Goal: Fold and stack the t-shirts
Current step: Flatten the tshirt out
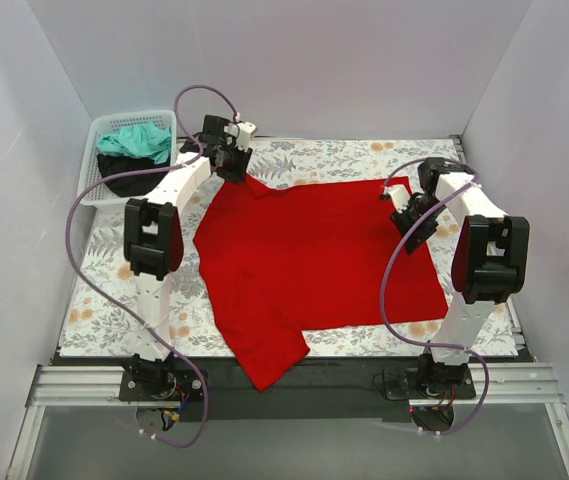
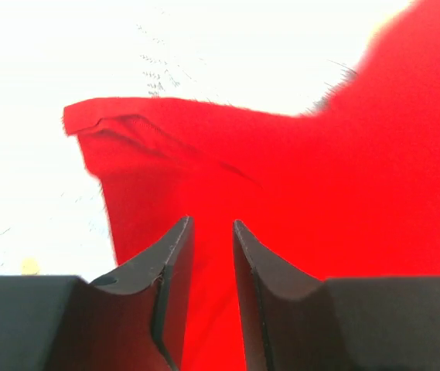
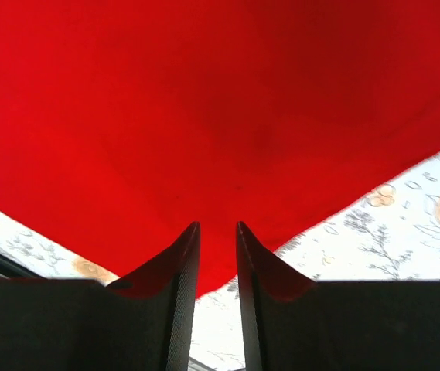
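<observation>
The red t-shirt [image 1: 324, 260] is lying spread out on the flowery table [image 1: 114, 295]. The left gripper [image 2: 212, 224] is just above its far left corner. The right gripper [image 3: 217, 226] is above its right part.

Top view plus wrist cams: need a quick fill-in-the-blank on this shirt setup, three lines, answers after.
1. The t-shirt spread on the table is ____ in colour.
2. In the basket, a teal shirt sits with a ____ one.
3. Of the left gripper and right gripper, ____ pinch the spread t-shirt.
Missing words: red; black; neither.
</observation>
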Robot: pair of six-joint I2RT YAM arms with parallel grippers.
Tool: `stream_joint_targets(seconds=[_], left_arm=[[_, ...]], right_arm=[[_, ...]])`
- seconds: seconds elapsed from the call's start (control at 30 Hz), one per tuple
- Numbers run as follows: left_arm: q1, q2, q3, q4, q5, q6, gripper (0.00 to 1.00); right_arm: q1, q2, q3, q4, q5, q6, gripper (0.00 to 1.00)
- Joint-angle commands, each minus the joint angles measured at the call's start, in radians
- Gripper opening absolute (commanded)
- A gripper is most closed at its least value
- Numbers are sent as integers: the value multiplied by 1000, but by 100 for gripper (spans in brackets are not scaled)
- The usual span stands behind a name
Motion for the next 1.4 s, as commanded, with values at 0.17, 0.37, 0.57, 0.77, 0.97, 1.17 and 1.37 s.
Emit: stream_joint_targets(seconds=[0.17,0.37,0.57,0.77,0.97,1.17,1.37], left_arm=[[-35,193,182,0,-100,-99,23],[-56,193,129,35,-106,-93,22],[-62,218,135,72,-97,-104,22],[-62,268,231,159,-83,-128,24],[-62,334,326,265,-8,-162,27],[-52,272,302,375,-8,-233,28],[-33,152,196,200,13,-170,30]], right_arm=[[51,12,-37,22,-57,70,29],[60,33,-45,28,-50,70,29],[65,47,-57,36,-46,68,29],[69,47,-72,35,-43,67,29],[75,44,-89,36,-37,67,29],[78,40,-85,35,-39,68,29],[80,33,-80,33,-33,64,29]])
